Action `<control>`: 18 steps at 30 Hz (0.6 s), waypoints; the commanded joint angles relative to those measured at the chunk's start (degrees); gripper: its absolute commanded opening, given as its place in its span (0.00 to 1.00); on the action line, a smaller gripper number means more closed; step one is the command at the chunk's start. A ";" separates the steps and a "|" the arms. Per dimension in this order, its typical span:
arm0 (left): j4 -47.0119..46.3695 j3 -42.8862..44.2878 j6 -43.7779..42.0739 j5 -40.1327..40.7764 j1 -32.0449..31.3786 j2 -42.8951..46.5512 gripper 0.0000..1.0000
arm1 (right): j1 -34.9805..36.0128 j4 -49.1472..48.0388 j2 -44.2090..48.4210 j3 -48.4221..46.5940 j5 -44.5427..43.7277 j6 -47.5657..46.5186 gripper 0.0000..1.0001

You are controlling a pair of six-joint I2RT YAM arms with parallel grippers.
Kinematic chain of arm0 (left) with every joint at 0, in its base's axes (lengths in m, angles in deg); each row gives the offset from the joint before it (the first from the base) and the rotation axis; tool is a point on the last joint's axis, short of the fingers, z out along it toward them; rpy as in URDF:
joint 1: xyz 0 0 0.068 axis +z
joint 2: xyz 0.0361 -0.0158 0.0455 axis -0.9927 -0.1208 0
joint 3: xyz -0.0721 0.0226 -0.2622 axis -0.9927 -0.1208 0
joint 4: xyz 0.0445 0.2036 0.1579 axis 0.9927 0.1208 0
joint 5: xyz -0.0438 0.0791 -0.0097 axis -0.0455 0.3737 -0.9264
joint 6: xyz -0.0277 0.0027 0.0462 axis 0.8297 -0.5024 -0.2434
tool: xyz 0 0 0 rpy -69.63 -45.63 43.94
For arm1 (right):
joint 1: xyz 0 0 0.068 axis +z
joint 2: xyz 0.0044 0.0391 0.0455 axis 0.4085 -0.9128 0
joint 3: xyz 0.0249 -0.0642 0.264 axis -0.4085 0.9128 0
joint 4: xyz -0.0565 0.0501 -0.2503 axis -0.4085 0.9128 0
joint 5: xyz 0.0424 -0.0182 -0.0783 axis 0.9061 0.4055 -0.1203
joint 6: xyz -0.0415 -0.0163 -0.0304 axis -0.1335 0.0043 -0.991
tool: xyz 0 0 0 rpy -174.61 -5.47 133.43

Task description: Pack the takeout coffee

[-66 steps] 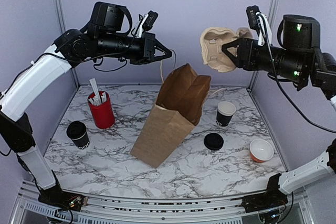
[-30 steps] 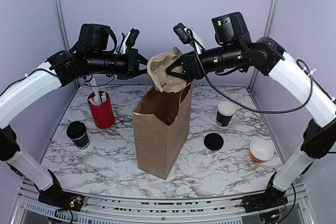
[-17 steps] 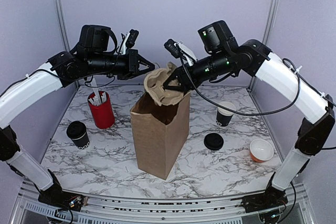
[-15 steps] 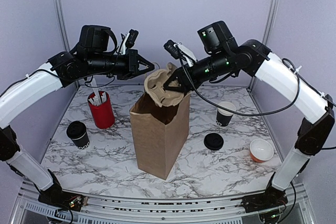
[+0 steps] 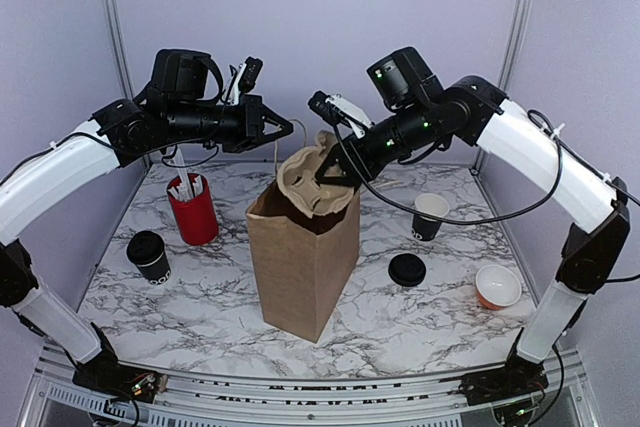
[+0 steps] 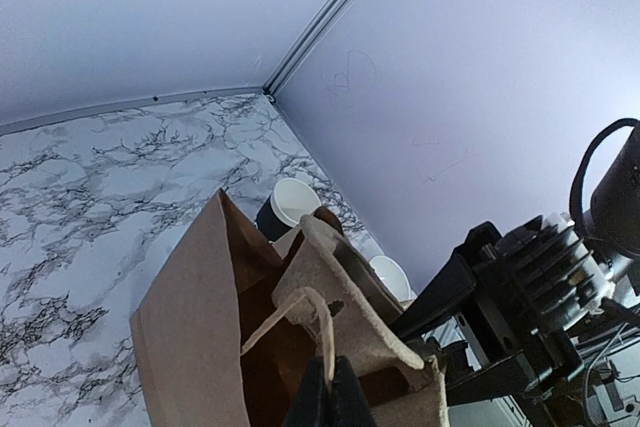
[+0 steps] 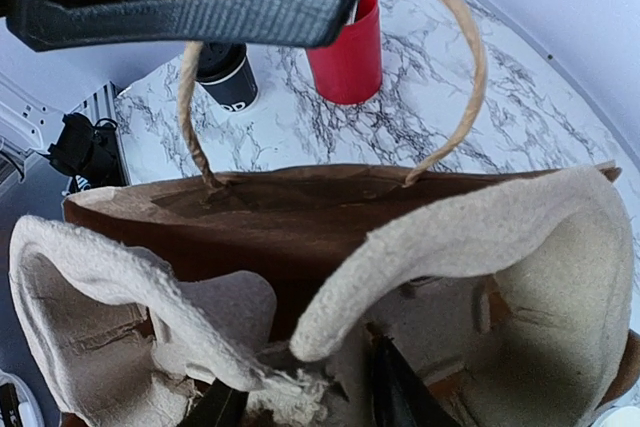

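Note:
The takeout coffee [image 5: 149, 255], a black lidded cup, stands at the table's left and also shows in the right wrist view [image 7: 225, 72]. The brown paper bag [image 5: 300, 257] stands upright in the middle. My left gripper [image 5: 288, 130] is shut on the bag's string handle [image 6: 300, 312] and holds it up. My right gripper [image 5: 325, 179] holds a pulp cup carrier [image 5: 312, 175], which sits tilted in the bag's mouth, partly inside. In the right wrist view the carrier [image 7: 480, 247] fills the foreground over the bag's dark inside [image 7: 250, 217].
A red cup [image 5: 192, 209] with white stirrers stands back left. An open black cup with a white rim [image 5: 430, 215], a loose black lid [image 5: 407, 269] and an orange bowl [image 5: 497, 286] are to the right of the bag.
My right gripper has moved down and left, lowering the carrier from above the bag into its mouth. The bag, earlier leaning, now stands upright. The left gripper has kept holding the handle.

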State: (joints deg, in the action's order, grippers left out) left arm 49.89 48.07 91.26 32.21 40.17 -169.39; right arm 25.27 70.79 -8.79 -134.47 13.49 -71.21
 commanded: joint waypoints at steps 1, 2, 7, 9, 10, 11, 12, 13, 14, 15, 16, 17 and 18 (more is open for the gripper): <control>-1.79 -0.59 -0.04 -0.15 0.27 1.45 0.00 | 1.03 3.39 -2.06 -3.52 -2.77 -0.94 0.36; -1.88 -0.58 -0.09 -0.49 0.27 1.44 0.00 | 1.39 3.77 -2.36 -4.05 -3.50 -1.10 0.36; -2.12 -0.57 -0.39 -2.37 0.27 0.93 0.00 | 4.00 4.93 -3.33 -5.12 -7.28 -2.52 0.36; -2.18 -0.49 -0.47 -2.66 0.27 0.80 0.00 | 5.02 5.33 -3.64 -5.10 -8.14 -2.97 0.36; -2.23 -0.45 -0.48 -2.88 0.27 0.63 0.00 | 5.48 5.52 -3.81 -5.05 -8.52 -3.19 0.36; -2.22 -0.36 -0.61 -3.14 0.27 0.64 0.00 | 5.85 5.67 -3.94 -5.01 -9.02 -3.36 0.36; -2.24 -0.28 -0.64 -3.40 0.27 0.54 0.00 | 6.17 5.83 -4.18 -4.94 -9.62 -3.46 0.36; -2.19 -0.23 -0.65 -3.55 0.27 0.53 0.00 | 6.25 6.03 -4.27 -4.89 -9.97 -3.48 0.36; -2.10 -0.23 -0.74 -3.62 0.27 0.50 0.00 | 6.33 6.16 -4.23 -4.77 -10.29 -3.55 0.36; -2.10 -0.30 -0.82 -3.55 0.27 0.52 0.00 | 6.34 6.26 -4.21 -4.60 -10.62 -3.46 0.35; -2.13 -0.42 -0.83 -3.12 0.27 0.69 0.00 | 6.34 6.36 -4.05 -4.45 -10.93 -3.36 0.36; -2.17 -0.61 -0.85 -2.27 0.27 0.97 0.00 | 6.41 6.54 -3.94 -4.34 -11.03 -3.29 0.36; -2.16 -0.88 -0.91 -1.47 0.27 1.33 0.00 | 6.43 6.64 -3.79 -4.12 -10.90 -3.19 0.35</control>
State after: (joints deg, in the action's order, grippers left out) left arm 49.76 48.05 91.21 29.80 40.17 -169.39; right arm 31.13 75.01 -12.15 -137.31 4.00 -73.99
